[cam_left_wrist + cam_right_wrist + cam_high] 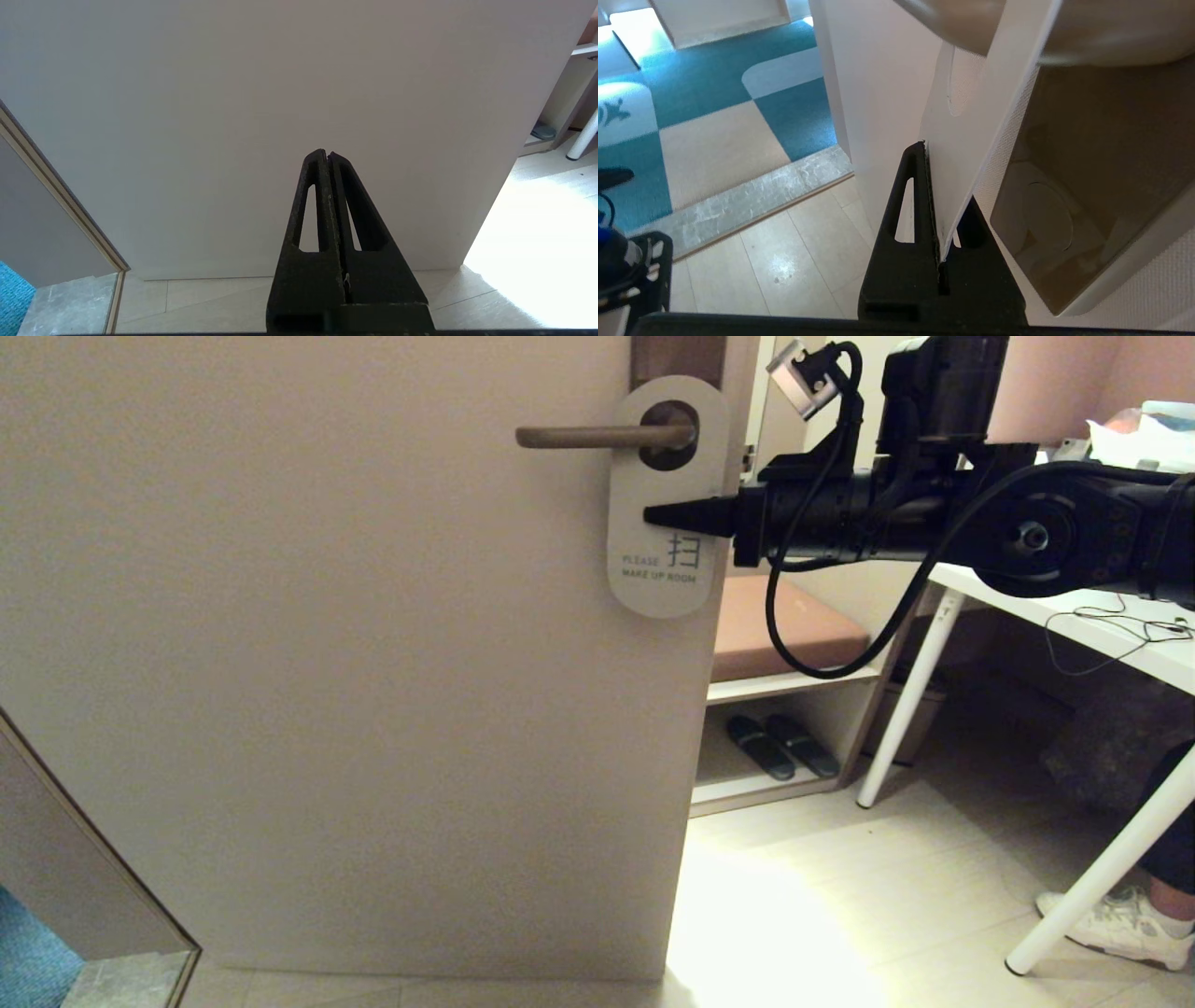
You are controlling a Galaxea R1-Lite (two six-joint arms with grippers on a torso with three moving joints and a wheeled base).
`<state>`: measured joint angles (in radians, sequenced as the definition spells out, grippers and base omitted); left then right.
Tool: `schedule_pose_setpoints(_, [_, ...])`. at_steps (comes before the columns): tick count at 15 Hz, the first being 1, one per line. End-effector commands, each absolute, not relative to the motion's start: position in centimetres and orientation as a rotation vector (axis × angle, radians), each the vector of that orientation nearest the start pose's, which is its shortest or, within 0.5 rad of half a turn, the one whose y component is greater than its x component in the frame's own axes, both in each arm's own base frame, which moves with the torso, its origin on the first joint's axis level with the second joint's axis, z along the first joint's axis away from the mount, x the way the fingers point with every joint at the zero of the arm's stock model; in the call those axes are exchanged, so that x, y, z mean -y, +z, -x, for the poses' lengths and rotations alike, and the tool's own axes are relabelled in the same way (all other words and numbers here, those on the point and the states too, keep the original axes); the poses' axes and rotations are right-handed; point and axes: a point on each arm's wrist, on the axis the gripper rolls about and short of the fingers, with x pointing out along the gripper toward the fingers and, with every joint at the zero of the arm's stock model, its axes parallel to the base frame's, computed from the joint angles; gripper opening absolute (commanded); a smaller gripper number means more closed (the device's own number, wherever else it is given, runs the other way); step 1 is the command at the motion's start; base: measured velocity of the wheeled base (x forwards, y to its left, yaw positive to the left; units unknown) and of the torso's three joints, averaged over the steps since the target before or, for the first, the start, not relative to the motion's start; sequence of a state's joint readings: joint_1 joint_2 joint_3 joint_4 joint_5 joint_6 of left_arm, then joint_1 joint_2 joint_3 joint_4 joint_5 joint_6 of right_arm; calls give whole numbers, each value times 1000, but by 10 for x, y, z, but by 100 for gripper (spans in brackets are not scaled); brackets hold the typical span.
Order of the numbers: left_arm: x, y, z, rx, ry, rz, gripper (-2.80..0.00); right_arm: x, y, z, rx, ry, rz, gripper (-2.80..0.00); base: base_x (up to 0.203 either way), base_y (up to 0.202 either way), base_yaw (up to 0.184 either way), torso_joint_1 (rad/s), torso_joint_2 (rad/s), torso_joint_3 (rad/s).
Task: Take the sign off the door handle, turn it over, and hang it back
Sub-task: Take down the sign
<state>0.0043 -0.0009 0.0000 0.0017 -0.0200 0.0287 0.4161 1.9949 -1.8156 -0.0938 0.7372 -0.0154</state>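
The sign hangs by its round hole on the door handle, pale grey face out, reading "PLEASE MAKE UP ROOM". The handle's dark backplate shows above it. My right gripper reaches in from the right and is shut on the sign at mid-height. In the right wrist view the sign stands edge-on between the closed fingers of the right gripper, beside the brown backplate. My left gripper is shut and empty, low down, facing the bare door; it is out of the head view.
A white desk with slanted legs stands at the right, under my right arm. A bench shelf with slippers is past the door edge. A person's shoe is at the lower right. A door frame is at the lower left.
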Motion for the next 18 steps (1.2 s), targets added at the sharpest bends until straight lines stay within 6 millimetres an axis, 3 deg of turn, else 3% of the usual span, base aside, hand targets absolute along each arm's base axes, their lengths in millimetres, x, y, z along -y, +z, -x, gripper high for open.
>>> schedule_pose_setpoints(1, [1, 75, 23, -1, -15, -29, -280, -182, 309, -357, -89, 1140, -2, -280, 0, 0, 0, 0, 0, 0])
schedule_pose_setpoints(15, [1, 75, 23, -1, -15, -29, -280, -202, 309, -334, -112, 943, 13, -280, 0, 0, 0, 0, 0, 0])
schedule_pose_setpoints(18, [1, 75, 23, -1, -15, -29, -280, -206, 315, -329, -133, 933, -61, -280, 0, 0, 0, 0, 0, 0])
